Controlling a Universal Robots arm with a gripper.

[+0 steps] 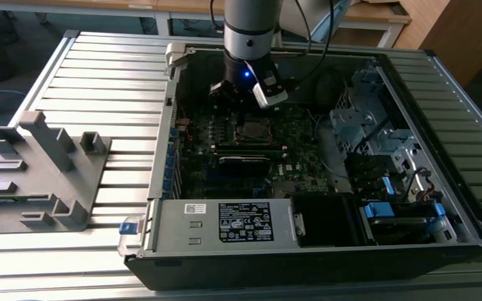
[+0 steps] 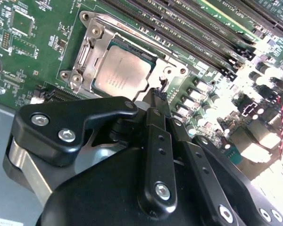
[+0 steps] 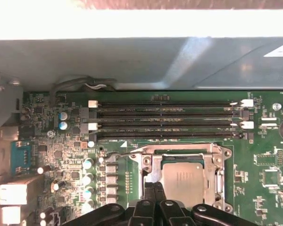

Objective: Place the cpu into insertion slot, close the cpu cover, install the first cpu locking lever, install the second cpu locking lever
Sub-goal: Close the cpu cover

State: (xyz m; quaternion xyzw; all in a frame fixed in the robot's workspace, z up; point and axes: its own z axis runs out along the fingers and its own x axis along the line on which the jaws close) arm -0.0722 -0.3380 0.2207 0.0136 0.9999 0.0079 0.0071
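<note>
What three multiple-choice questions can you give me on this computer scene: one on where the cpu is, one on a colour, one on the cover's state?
1. Where is the cpu?
A in the insertion slot
B on the floor
C in a person's hand

2. What colour is the motherboard?
A blue
B green
C red

3. How does the cpu cover lie?
A standing upright
B missing altogether
C flat around the cpu

Answers:
1 A, the chip sits inside the slot's rim.
2 B, the board shows green in both wrist views.
3 C, the frame lies level round the chip.
</note>
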